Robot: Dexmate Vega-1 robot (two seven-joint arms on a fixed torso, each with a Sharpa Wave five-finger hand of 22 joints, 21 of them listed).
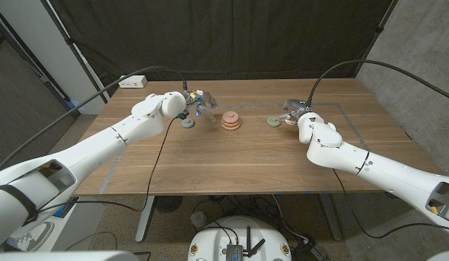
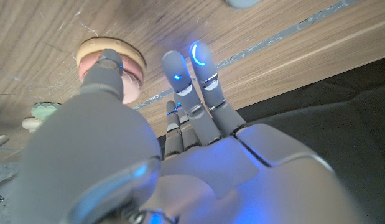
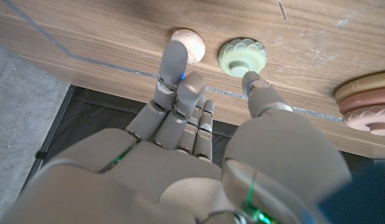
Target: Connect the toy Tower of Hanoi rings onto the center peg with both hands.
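Picking the green ring (image 1: 273, 120) first suits the right hand (image 1: 297, 112), which hovers just beside it, fingers apart and empty. The stack (image 1: 231, 122) sits centre; the left hand (image 1: 197, 101), also apart and empty, hangs near the grey ring (image 1: 187, 123).

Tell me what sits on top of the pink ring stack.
Nothing rests on the ring stack; its top ring lies bare. Whether a peg runs through it is too small to tell. What lies beneath is covered.

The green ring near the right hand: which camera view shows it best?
The right wrist view: the green ring appears large there, with scalloped edge and raised center, lying on the table just beyond the right hand. The head view shows it small. The left wrist view shows it small and at a slant.
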